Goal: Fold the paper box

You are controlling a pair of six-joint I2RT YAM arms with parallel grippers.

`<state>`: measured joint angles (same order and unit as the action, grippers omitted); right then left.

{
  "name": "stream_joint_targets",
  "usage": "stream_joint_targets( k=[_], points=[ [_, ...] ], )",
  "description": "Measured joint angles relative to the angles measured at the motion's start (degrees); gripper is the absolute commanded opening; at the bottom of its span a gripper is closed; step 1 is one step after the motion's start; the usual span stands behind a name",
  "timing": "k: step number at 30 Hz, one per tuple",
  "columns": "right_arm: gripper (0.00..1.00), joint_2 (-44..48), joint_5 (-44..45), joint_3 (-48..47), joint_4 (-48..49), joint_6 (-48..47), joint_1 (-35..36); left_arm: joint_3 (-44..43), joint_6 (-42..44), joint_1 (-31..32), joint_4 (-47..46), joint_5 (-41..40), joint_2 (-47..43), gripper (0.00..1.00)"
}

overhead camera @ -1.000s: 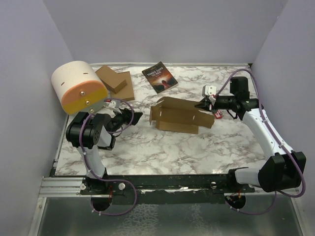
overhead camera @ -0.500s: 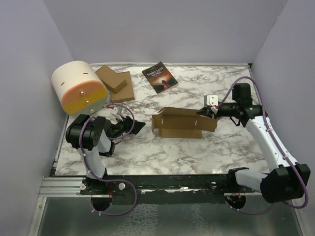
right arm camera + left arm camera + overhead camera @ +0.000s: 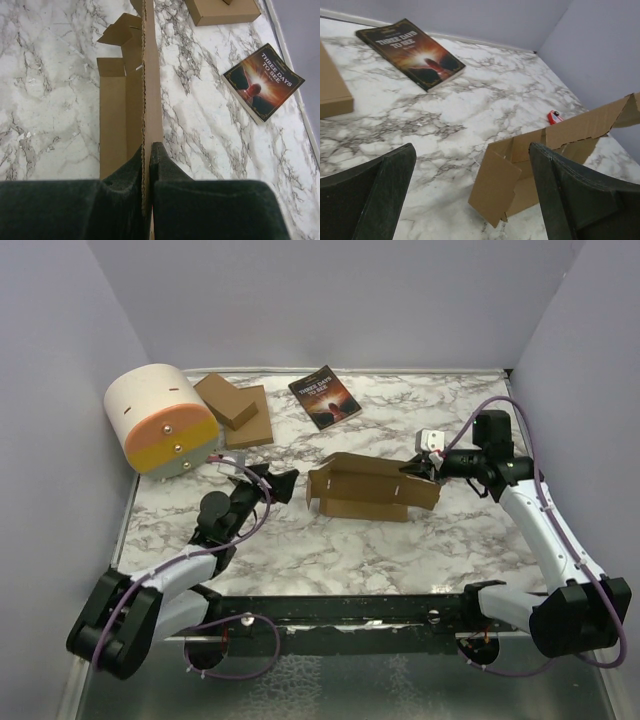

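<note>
The paper box is a partly folded brown carton lying mid-table, its long walls raised. My right gripper is shut on the thin upper edge of its right end; in the right wrist view both pads pinch the cardboard wall, and the box's floor runs away to the left. My left gripper stands open just left of the box without touching it. In the left wrist view, its open fingers frame the box's hanging end flap.
A dark-covered book lies at the back centre. A stack of flat brown cardboard sits back left, beside a cream and orange cylinder. A small red item lies on the marble beyond the box. Grey walls enclose three sides.
My left arm has risen and its jaws have opened wider. The right gripper has kept its pinch, drawing the box's right end slightly right and its walls lower.
</note>
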<state>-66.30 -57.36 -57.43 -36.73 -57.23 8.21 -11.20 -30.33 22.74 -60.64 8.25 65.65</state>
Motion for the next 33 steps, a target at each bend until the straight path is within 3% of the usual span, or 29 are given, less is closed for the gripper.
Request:
stream_joint_targets(
  k=[3, 6, 9, 13, 20, 26, 33],
  points=[
    [0.01, 0.0, -0.02, 0.42, 0.96, 1.11, 0.0, -0.98, 2.23, 1.42, 9.57, -7.56, -7.28, 0.99],
    [0.01, 0.0, -0.02, 0.81, 1.81, 2.08, 0.0, -0.52, 0.81, 1.51, 14.49, -12.5, -10.54, 0.93],
    [0.01, 0.0, -0.04, 1.05, 2.4, 2.93, 0.0, -0.35, -0.85, 1.53, 17.97, -13.86, -10.19, 0.83],
    [0.01, 0.0, -0.02, 1.62, 3.02, 3.65, 0.0, -2.99, -1.7, 2.67, 26.36, -14.71, -8.72, 0.81],
    [0.01, 0.0, -0.04, 2.12, 3.82, 4.59, 0.0, -7.69, -4.46, 12.92, 37.31, -24.11, -10.19, 0.8],
    [0.01, 0.0, -0.04, 2.12, 3.87, 5.01, 0.0, -12.87, -9.01, 21.92, 43.47, -35.34, -2.73, 0.79],
    [0.01, 0.0, -0.04, 2.38, 4.07, 5.14, 0.0, -16.46, -10.05, 27.19, 43.98, -41.77, 4.17, 0.78]
  ],
)
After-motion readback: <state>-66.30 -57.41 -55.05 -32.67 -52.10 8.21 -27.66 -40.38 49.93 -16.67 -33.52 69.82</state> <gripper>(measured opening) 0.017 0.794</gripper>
